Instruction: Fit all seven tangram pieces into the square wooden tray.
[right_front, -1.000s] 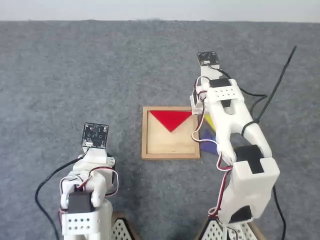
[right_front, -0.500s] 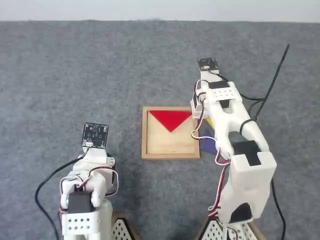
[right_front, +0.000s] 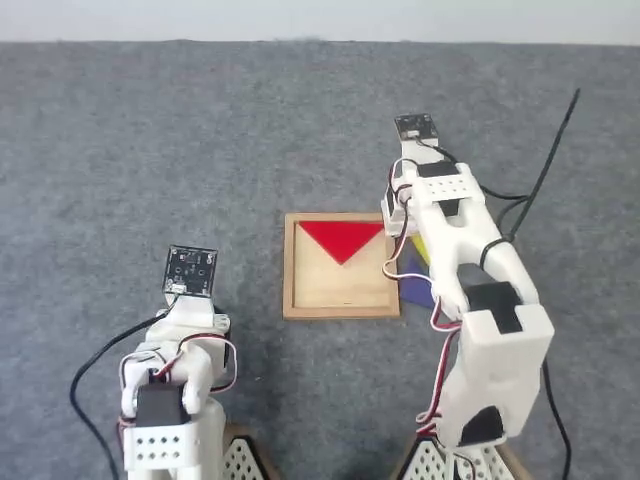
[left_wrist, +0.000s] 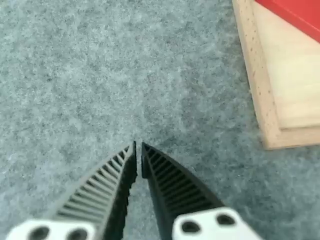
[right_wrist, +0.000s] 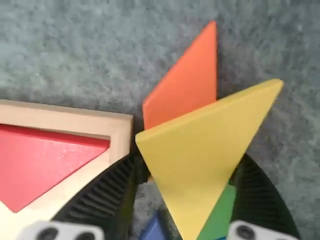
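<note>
Jaws of right gripper (right_wrist: 187, 167) grip yellow triangle (right_wrist: 207, 147); tray (right_front: 291, 285) holds red triangle (right_front: 343, 238).

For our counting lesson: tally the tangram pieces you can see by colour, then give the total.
Red piece: 1
Yellow piece: 1
Orange piece: 1
Green piece: 1
Blue piece: 1
Total: 5 in sight

The square wooden tray (right_front: 335, 285) is pale tan, with a flat red triangle piece (right_front: 342, 238) inside. Beside the tray the right gripper holds a flat yellow triangle piece (right_wrist: 205, 150); below it lie a flat orange parallelogram piece (right_wrist: 185, 82), a green piece (right_wrist: 217, 215) and a blue piece (right_front: 415, 290), all on a mottled grey felt cover (right_front: 200, 150).
</note>
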